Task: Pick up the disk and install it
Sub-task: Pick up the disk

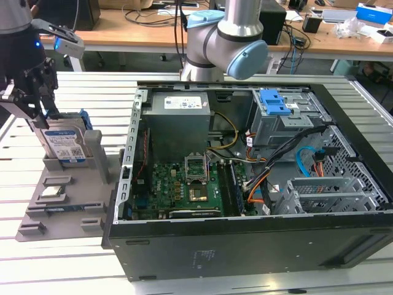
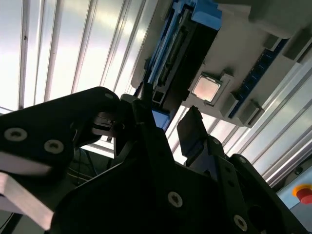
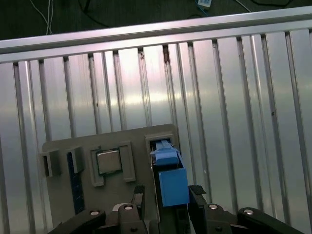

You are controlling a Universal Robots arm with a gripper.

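The disk [image 1: 66,146] is standing upright on its edge in a slot of the grey tray [image 1: 37,228], at the exterior view's far left, with its white-and-blue label facing the camera and its blue rail frame showing along the sides. The gripper [image 1: 44,114] is hanging at the disk's 11 o'clock, right at its upper edge. In both wrist views the gripper [image 3: 167,197] [image 2: 165,119] is straddling the disk [image 3: 171,183] [image 2: 178,53]. Its jaws are standing spread, one on each side of the blue frame, and a gap is showing on at least one side, so nothing is being clamped. A square silver processor chip [image 1: 52,190] [image 3: 108,162] [image 2: 207,87] is lying flat in the tray at the disk's 6 o'clock. The tray is resting on the slatted metal table [image 1: 92,92]. At the tray's 3 o'clock the opened computer case [image 1: 245,252] is lying on its side, exposing the green motherboard [image 1: 178,184]. At the motherboard's 1 o'clock a drive cage is carrying a blue latch [image 1: 274,101].
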